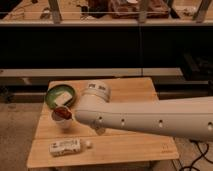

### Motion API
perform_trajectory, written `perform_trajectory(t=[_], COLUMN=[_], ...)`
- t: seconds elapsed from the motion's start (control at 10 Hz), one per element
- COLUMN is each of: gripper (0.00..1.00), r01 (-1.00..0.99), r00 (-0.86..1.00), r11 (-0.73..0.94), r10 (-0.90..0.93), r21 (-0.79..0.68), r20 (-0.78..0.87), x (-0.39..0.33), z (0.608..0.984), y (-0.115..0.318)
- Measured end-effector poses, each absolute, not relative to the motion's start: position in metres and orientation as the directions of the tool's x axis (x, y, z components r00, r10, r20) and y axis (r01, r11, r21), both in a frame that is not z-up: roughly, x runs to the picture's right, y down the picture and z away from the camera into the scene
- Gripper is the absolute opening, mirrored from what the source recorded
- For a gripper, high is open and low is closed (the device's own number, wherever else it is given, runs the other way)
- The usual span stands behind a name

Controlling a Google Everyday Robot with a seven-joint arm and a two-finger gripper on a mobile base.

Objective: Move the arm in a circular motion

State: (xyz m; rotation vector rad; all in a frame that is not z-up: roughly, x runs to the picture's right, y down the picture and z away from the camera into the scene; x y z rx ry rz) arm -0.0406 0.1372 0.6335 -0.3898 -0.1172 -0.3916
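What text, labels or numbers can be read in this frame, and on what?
None can be read.
Packet on the table: dark print, too blurred to read.
Arm: dark dots only, no lettering.
Bowl, cup: no marks visible.
Claw: out of view, so nothing to read there.

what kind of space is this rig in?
Probably a lab or workshop: small wooden table, cluttered bench behind, loose cables lower right. The arm crosses the table; its pincer is hidden.
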Motion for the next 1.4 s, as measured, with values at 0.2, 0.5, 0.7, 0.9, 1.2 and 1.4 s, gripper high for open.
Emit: perform_trajectory(t=[0.2,0.5,0.7,0.9,1.2,1.4], gripper=[0.65,0.65,0.65,0.65,0.65,0.65], r01=[0.393,0.393,0.391,0.403,0.419,0.423], r00=[0.919,0.919,0.919,0.914,0.906,0.904], r11=[0.851,0.851,0.852,0.846,0.839,0.835], r10=[-0.349,-0.349,-0.345,-0.351,-0.361,-0.365], r21=[-0.347,-0.347,-0.348,-0.349,-0.347,-0.353], r20=[0.185,0.185,0.189,0.203,0.222,0.221], x=[-0.041,-0.041,-0.04,-0.041,-0.048,-0.055], z=[0.634,0.634,0.637,0.656,0.696,0.72], y=[0.137,0.137,0.134,0.116,0.074,0.051])
